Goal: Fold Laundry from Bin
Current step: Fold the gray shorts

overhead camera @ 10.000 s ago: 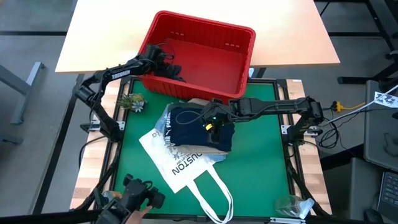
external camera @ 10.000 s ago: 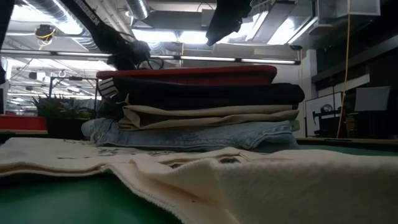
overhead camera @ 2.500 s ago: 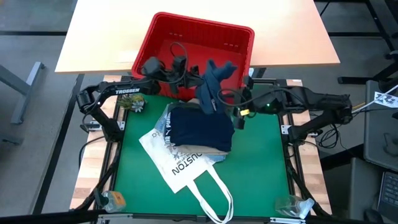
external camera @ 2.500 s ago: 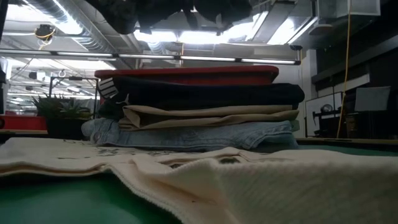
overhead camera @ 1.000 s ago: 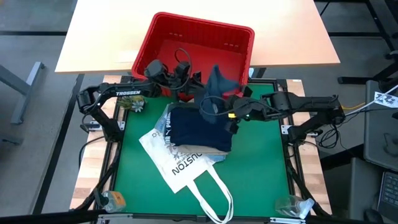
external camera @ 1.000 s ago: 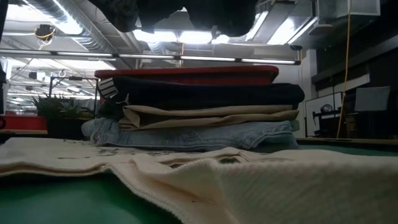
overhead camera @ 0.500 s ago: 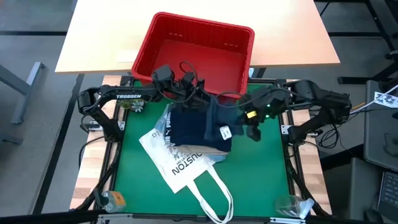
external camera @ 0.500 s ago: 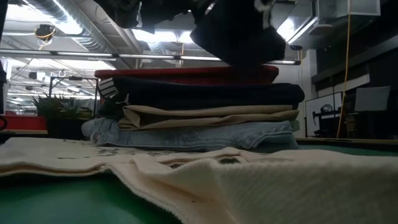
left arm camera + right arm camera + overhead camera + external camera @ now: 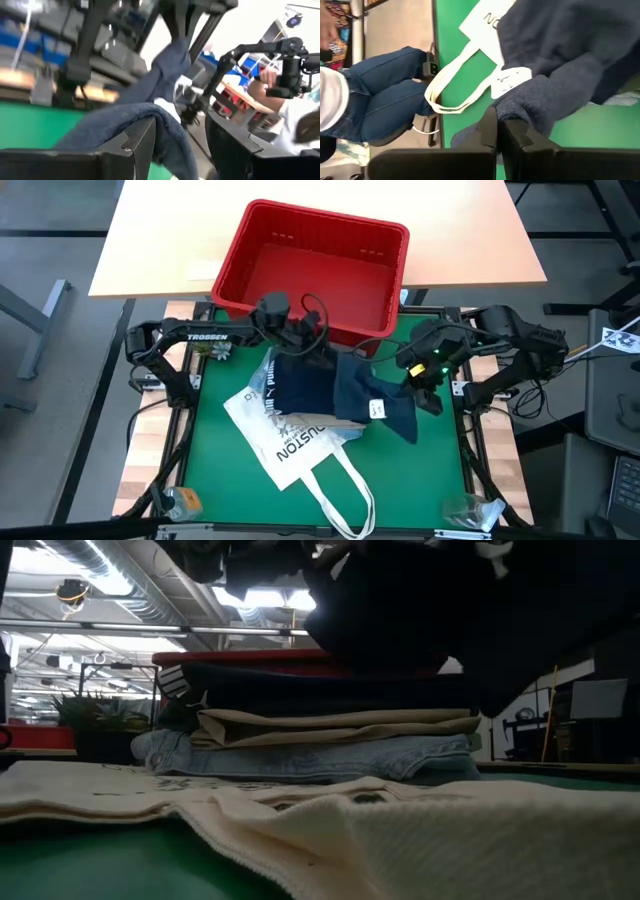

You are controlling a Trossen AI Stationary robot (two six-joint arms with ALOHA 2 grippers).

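Only the right end effector clamps the navy garment (image 9: 365, 395) above the folded stack (image 9: 310, 395); uneven lowering risks bunching or toppling it.

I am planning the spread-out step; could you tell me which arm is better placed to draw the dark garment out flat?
Probably the right. Its hand pinches the navy garment's free end past the folded stack, over bare green mat. The left hand only touches the end above the stack.
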